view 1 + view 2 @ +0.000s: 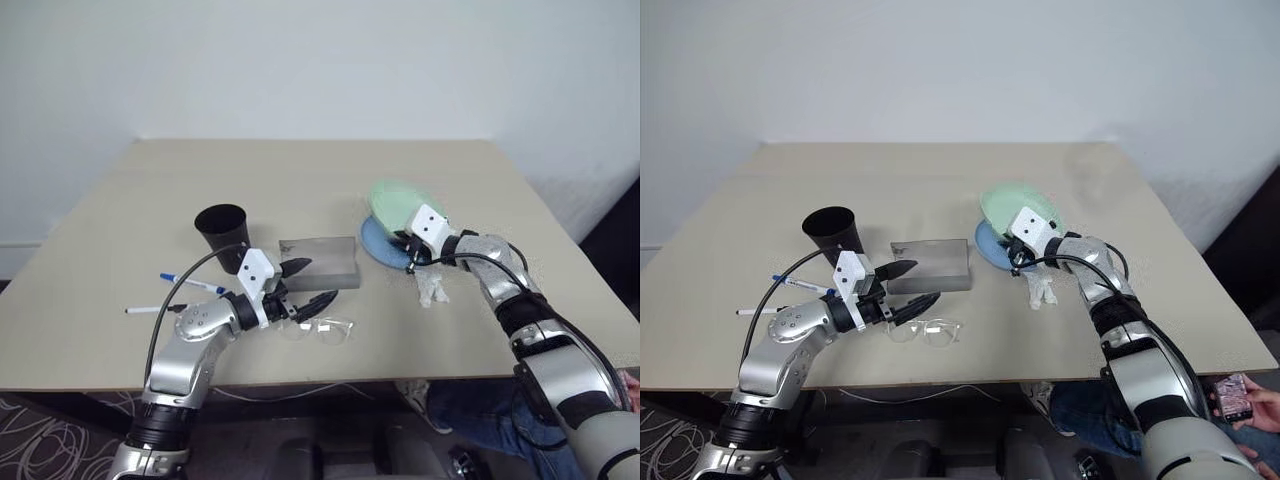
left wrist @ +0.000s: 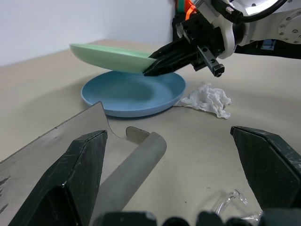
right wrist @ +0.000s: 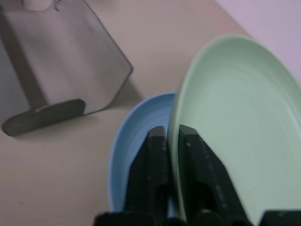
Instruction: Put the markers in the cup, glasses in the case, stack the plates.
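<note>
glasses, near desk edge: we note left end effector gaping, empty. right end effector pinches green plate above blue plate; tilted rim may slip off-centre.

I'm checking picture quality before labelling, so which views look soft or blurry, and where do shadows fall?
Right wrist view: soft throughout; the green plate and case have fuzzy edges, and the case casts a soft shadow. Left wrist view: near fingers soft, the blue plate and tissue clearer. Head views: even light, faint shadows beside the cup.
</note>
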Robot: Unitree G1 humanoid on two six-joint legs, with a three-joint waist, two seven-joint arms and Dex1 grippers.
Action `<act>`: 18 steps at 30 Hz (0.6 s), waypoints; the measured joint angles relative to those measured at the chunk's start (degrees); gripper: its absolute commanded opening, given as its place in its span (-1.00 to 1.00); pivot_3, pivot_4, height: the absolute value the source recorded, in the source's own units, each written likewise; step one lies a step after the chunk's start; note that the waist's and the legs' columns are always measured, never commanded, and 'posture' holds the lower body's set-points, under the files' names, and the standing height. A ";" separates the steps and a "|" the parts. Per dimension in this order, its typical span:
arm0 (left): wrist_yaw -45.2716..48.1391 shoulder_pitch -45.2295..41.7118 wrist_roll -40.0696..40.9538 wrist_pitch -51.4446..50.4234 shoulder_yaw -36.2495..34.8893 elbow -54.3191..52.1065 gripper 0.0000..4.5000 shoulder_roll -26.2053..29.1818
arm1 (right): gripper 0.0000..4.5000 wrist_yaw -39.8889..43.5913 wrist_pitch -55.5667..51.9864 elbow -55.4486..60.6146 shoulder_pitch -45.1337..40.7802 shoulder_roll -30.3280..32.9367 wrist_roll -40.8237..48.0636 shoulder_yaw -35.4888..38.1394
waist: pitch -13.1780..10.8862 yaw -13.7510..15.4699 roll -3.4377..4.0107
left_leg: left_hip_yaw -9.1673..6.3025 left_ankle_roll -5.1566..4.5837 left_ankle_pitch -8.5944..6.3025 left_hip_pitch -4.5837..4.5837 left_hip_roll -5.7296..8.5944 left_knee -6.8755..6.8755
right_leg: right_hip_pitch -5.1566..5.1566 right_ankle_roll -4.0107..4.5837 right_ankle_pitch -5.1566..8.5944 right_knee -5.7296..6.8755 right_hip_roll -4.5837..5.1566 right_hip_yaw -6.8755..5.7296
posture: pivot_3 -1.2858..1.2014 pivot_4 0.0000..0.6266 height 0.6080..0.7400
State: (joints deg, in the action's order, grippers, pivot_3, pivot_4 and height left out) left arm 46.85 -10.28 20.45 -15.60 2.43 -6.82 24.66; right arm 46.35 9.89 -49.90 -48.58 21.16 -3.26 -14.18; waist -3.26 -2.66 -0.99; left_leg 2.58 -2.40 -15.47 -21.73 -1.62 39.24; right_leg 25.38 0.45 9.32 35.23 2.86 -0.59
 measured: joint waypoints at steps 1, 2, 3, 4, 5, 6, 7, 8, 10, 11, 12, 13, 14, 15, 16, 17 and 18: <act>-0.08 0.08 0.00 0.00 0.00 0.00 1.00 0.00 | -0.23 0.57 0.15 -0.50 -0.34 -0.20 0.07 0.08 | 0.00 0.00 0.00 | 0.00 0.00 0.00 0.02 0.00 0.00 | 0.00 0.00 0.00 0.04 0.00 0.00 | 0.03 -1.00 0.71; -0.09 0.19 0.01 0.00 0.00 -0.01 1.00 0.01 | -0.09 0.92 0.31 -0.73 -0.41 -0.20 0.14 0.40 | 0.01 0.00 0.01 | 0.00 0.00 0.00 0.04 0.00 0.01 | 0.00 0.00 0.00 0.07 0.00 0.01 | 0.03 -1.00 0.71; -0.10 0.39 0.01 0.00 -0.02 -0.01 1.00 0.10 | 0.05 1.15 0.51 -1.06 -0.42 -0.21 0.28 0.92 | 0.01 0.06 0.01 | -0.02 0.01 0.01 0.05 0.01 0.02 | -0.01 0.00 0.00 0.13 0.01 0.01 | 0.03 -1.00 0.71; -0.11 0.55 0.01 0.00 -0.06 -0.01 1.00 0.16 | 0.05 1.31 0.59 -1.14 -0.42 -0.21 0.32 1.21 | 0.01 0.07 0.01 | -0.02 0.01 0.01 0.06 0.01 0.04 | 0.00 0.00 0.01 0.17 0.01 0.01 | 0.03 -1.00 0.71; -0.11 0.63 0.01 0.00 -0.07 -0.01 1.00 0.21 | 0.05 1.37 0.61 -1.15 -0.42 -0.20 0.36 1.48 | 0.01 0.05 0.01 | -0.01 0.01 0.01 0.07 0.01 0.06 | 0.02 0.00 0.01 0.24 0.02 0.02 | 0.03 -1.00 0.71; -0.12 0.63 0.01 0.00 -0.07 -0.01 1.00 0.21 | 0.05 1.40 0.62 -1.13 -0.42 -0.20 0.42 1.85 | 0.01 0.03 0.01 | -0.01 0.01 0.01 0.10 0.01 0.08 | 0.03 0.00 0.01 0.31 0.02 0.04 | 0.03 -1.00 0.71; -0.13 0.62 0.01 0.00 -0.07 -0.01 1.00 0.21 | 0.05 1.41 0.61 -1.10 -0.42 -0.16 0.48 2.31 | 0.01 0.01 0.01 | -0.01 0.01 0.01 0.13 0.01 0.09 | 0.03 0.00 0.01 0.36 0.02 0.07 | 0.03 -1.00 0.71; -0.14 0.62 0.01 0.00 -0.07 -0.01 1.00 0.21 | 0.05 1.44 0.46 -1.03 -0.41 -0.12 0.70 2.66 | 0.01 0.01 0.01 | -0.01 0.02 0.01 0.15 0.01 0.10 | 0.03 0.00 0.01 0.39 0.02 0.07 | 0.03 -1.00 0.71; -0.14 0.56 0.01 0.00 -0.05 -0.01 1.00 0.21 | 0.05 1.80 -1.50 -0.10 -0.34 -0.07 1.91 4.35 | 0.00 0.01 0.03 | -0.01 0.02 0.02 0.15 0.01 0.12 | 0.04 0.01 0.01 0.44 0.01 0.07 | 0.03 -1.00 0.71; -0.14 0.47 0.01 0.00 -0.05 -0.01 1.00 0.20 | 0.05 2.20 -3.91 1.04 -0.29 0.05 3.21 5.50 | 0.00 0.01 0.03 | -0.01 0.02 0.02 0.16 0.00 0.12 | 0.04 0.01 0.01 0.46 0.00 0.06 | 0.03 -1.00 0.71; -0.13 0.32 0.00 0.00 -0.04 -0.01 1.00 0.20 | 0.05 2.52 -6.99 2.52 -0.24 0.28 4.37 6.75 | 0.00 0.02 0.03 | -0.03 0.02 0.02 0.15 0.00 0.13 | 0.04 0.01 0.01 0.48 0.00 0.06 | 0.03 -1.00 0.71; -0.14 0.20 0.00 0.00 -0.05 -0.01 1.00 0.21 | 0.05 2.59 -9.67 3.89 -0.22 0.72 5.25 7.63 | 0.01 0.04 0.04 | -0.03 0.03 0.02 0.16 0.00 0.14 | 0.04 0.01 0.01 0.48 0.00 0.05 | 0.03 -1.00 0.71; -0.13 0.10 -0.01 0.00 -0.02 -0.01 1.00 0.20 | 0.05 2.76 -11.97 5.32 -0.04 1.28 5.77 8.38 | 0.01 0.05 0.05 | -0.03 0.03 0.02 0.15 0.00 0.14 | 0.04 0.01 0.01 0.48 0.00 0.05 | 0.03 -1.00 0.71; -0.12 0.00 -0.02 0.00 0.02 -0.01 1.00 0.19 | 0.05 3.33 -13.60 6.52 0.33 2.01 6.27 8.62 | 0.01 0.09 0.05 | -0.03 0.03 0.02 0.13 0.01 0.14 | 0.04 0.01 0.01 0.46 0.00 0.05 | 0.03 -1.00 0.71; -0.10 -0.06 -0.02 0.00 0.05 -0.01 1.00 0.22 | 0.05 4.22 -15.58 8.15 1.07 3.27 6.83 9.00 | 0.02 0.15 0.05 | -0.05 0.02 0.02 0.12 0.03 0.14 | 0.03 -0.01 0.02 0.44 0.02 0.03 | 0.03 -1.00 0.71; -0.10 -0.10 -0.04 0.00 0.07 -0.01 1.00 0.21 | 0.14 5.41 -17.85 10.06 2.25 4.85 7.76 9.55 | 0.02 0.18 0.05 | -0.07 0.02 0.02 0.09 0.06 0.14 | 0.02 -0.03 0.03 0.42 0.04 0.02 | 0.03 -1.00 0.71; -0.09 -0.15 -0.08 0.01 0.09 0.01 1.00 0.20 | 0.23 6.73 -20.17 11.63 3.47 6.55 8.39 10.20 | 0.02 0.16 0.05 | -0.04 0.02 0.01 0.07 0.08 0.14 | 0.04 -0.04 0.04 0.40 0.06 0.04 | 0.03 -1.00 0.71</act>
State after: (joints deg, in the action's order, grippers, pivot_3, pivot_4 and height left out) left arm 46.76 -10.43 20.37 -15.60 2.52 -6.81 24.86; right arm 53.08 -10.28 -38.27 -45.11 27.71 5.14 -3.99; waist -3.24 -2.50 -0.94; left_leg 2.54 -2.37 -15.46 -21.65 -1.55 39.38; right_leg 25.42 0.40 9.36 35.63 2.92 -0.56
